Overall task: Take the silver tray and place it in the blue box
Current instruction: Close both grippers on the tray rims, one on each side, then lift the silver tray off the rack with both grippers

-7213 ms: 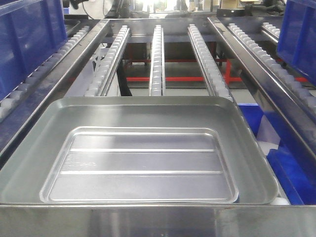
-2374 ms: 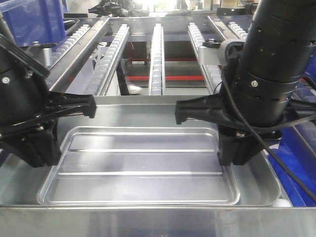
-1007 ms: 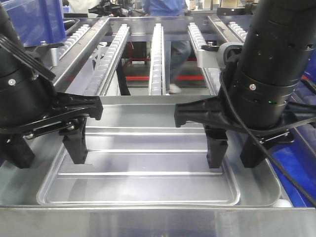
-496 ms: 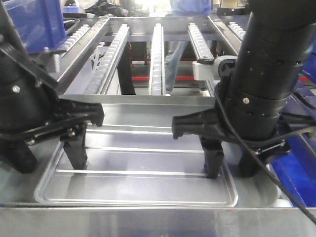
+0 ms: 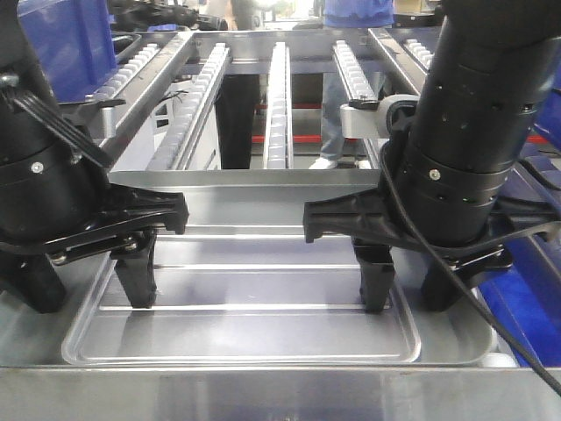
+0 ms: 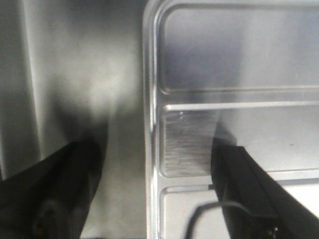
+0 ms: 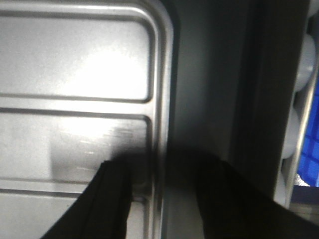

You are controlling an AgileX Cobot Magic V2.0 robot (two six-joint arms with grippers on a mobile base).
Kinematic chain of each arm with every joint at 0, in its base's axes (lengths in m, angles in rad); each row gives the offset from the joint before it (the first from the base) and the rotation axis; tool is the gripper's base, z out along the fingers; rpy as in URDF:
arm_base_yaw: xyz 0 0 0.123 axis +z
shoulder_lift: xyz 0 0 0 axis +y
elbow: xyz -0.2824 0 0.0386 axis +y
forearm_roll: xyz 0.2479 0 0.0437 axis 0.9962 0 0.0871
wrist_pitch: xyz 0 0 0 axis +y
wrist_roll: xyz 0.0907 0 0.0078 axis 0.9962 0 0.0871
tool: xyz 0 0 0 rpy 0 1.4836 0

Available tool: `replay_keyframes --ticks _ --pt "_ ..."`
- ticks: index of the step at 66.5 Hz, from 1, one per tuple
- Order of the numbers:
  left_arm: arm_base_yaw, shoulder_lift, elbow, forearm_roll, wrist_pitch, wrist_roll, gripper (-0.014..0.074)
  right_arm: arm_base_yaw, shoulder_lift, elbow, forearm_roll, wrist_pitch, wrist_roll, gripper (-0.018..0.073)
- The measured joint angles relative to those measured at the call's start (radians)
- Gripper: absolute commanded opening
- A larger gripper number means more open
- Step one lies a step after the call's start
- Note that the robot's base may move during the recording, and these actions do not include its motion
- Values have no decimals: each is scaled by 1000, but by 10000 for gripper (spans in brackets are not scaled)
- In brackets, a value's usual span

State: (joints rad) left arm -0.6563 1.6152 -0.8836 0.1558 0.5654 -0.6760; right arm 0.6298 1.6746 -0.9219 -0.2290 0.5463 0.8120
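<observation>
The silver tray [image 5: 254, 324] lies flat inside a larger, deeper silver pan [image 5: 263, 197]; its two ribs run across the base. My left gripper [image 5: 86, 294] is open, one finger inside the tray and one outside, straddling its left rim [image 6: 152, 149]. My right gripper [image 5: 409, 294] is open in the same way over the right rim [image 7: 160, 139]. In the wrist views the left gripper [image 6: 154, 199] and the right gripper [image 7: 167, 199] have the rim between their fingers with gaps on both sides. A large blue crate wall [image 5: 61, 39] shows at the back left; I cannot tell whether it is the blue box.
Roller conveyor lanes [image 5: 278, 96] run away behind the pan. A steel ledge [image 5: 263, 395] crosses the near edge. A blue bin [image 5: 526, 303] sits low at the right, beside white rollers [image 7: 304, 74]. A person's legs [image 5: 337, 105] stand beyond the rollers.
Both grippers have come a long way down around the tray's side rims and are now open. The person behind the rollers has stepped to the right.
</observation>
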Motion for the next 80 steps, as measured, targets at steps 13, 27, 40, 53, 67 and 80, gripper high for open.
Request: replay_keyframes --ticks 13,27,40,53,67,80 --pt "0 0 0 0 7 0 244 0 0 0 0 0 1 428" --pt "0 0 0 -6 8 0 54 0 0 0 2 -4 1 323" --pt "0 0 0 -10 19 0 -14 0 0 0 13 -10 3 134" --pt "0 0 0 -4 23 0 -14 0 -2 0 13 -4 5 52" --pt "0 0 0 -4 23 0 -14 0 -2 0 13 -4 5 52" --pt "2 0 -2 -20 19 0 -14 0 -2 -18 17 30 7 52"
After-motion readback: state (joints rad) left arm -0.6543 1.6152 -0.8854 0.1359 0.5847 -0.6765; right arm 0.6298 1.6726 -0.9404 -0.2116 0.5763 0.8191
